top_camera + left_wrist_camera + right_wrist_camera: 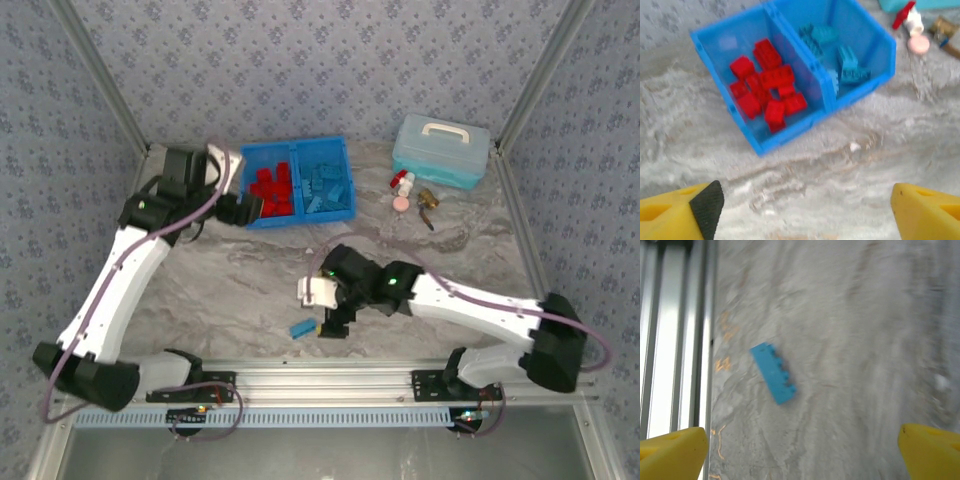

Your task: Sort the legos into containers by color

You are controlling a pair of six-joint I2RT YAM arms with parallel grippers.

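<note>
Blue brick (773, 372) loose at near edge of table (250, 280); right claw (801, 452) released above it. Next, I judge: lower, grasp. Left claw (805, 210) released, empty.

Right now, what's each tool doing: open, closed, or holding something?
Left tool: open, holding nothing.
Right tool: open, holding nothing; a blue brick lies loose ahead of it.

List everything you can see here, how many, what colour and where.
tray: one, bright blue, far centre of the table
red legos: about ten, red, left compartment
blue legos: several, light blue, right compartment
loose lego: one, blue, table's near edge
case: one, pale blue with white handle, far right
small items: a few, red, white, pink, brass, in front of the case
left gripper: one, yellow-fingered, open, beside the tray's left side
right gripper: one, yellow-fingered, open, by the loose lego
</note>
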